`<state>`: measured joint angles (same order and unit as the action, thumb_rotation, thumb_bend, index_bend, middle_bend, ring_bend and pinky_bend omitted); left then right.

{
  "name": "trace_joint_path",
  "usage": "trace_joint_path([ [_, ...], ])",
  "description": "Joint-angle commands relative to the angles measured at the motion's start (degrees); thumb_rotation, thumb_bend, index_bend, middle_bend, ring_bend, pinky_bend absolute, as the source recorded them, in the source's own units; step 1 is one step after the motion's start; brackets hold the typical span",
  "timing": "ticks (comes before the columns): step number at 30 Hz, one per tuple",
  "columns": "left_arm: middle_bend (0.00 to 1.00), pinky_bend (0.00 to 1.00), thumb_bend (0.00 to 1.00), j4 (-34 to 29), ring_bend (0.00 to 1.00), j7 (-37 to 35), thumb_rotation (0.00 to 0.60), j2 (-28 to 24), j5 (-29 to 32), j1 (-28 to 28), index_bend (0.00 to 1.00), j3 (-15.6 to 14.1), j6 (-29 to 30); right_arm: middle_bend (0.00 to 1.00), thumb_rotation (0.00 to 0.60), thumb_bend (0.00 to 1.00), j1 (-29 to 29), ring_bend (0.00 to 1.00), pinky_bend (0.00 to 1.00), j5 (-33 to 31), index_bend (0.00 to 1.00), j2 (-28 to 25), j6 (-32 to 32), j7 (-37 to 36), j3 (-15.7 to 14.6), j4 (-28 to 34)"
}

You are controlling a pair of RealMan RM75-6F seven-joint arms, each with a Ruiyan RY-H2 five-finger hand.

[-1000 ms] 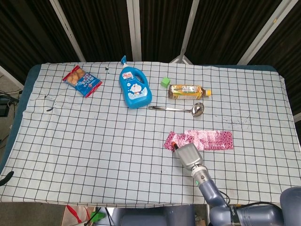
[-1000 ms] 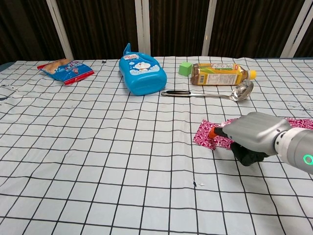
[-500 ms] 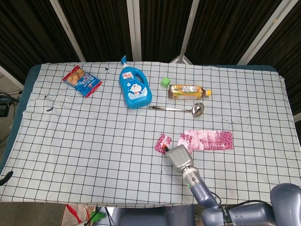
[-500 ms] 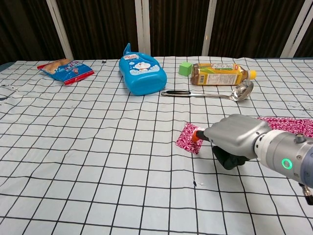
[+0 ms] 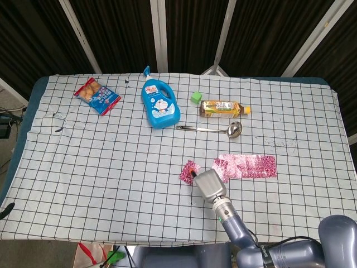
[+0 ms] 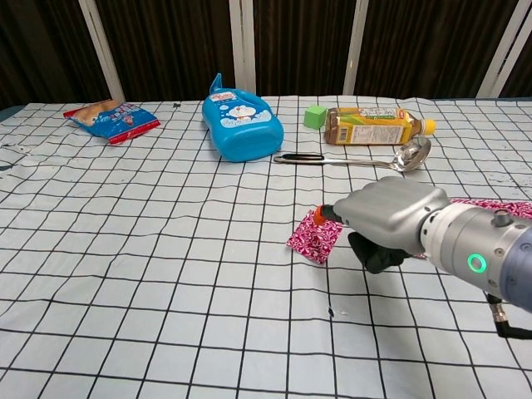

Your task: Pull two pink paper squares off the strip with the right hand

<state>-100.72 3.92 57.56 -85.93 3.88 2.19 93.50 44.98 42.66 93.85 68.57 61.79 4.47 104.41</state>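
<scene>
The bench has a white cloth with black squares on it. At the back lie a red and blue snack bag, a blue plastic soap bottle, a small green block, a yellow tea bottle and a metal ladle. Nearer lies a pink shiny paper strip, and just beside it a loose pink paper square.

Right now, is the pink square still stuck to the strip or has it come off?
Off. The pink square lies apart from the strip, with bare cloth between them, at the right hand.

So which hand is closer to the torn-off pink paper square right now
Right. The right hand has a fingertip just above the pink paper square; the left hand shows only as a black fingertip at the left edge of the head view.
</scene>
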Motion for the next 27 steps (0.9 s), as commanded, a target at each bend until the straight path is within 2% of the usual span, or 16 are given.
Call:
trace_joint_path([
  [1, 0.0, 0.08, 0.28, -0.09, 0.0, 0.18, 0.6, 0.06, 0.03, -0.02, 0.15, -0.03, -0.06, 0.85, 0.6, 0.85, -0.64, 0.88, 0.7, 0.26, 0.17, -1.87, 0.9, -0.81, -0.32, 0.95],
  [13, 0.0, 0.08, 0.28, -0.45, 0.0, 1.25, 0.6, 0.4, -0.16, 0.37, 0.15, -0.11, 0.76, 0.85, 0.6, 0.85, -2.59, 0.88, 0.7, -0.77, 0.17, -6.66, -1.06, -5.68, -2.43, -0.75],
  [27, 0.0, 0.08, 0.28, -0.65, 0.0, 2.37, 0.6, 0.72, -0.15, 0.3, 0.15, -0.13, 0.69, 0.85, 0.6, 0.85, -3.87, 0.88, 0.7, 0.54, 0.17, -7.7, -2.67, -9.23, -4.53, -2.97],
])
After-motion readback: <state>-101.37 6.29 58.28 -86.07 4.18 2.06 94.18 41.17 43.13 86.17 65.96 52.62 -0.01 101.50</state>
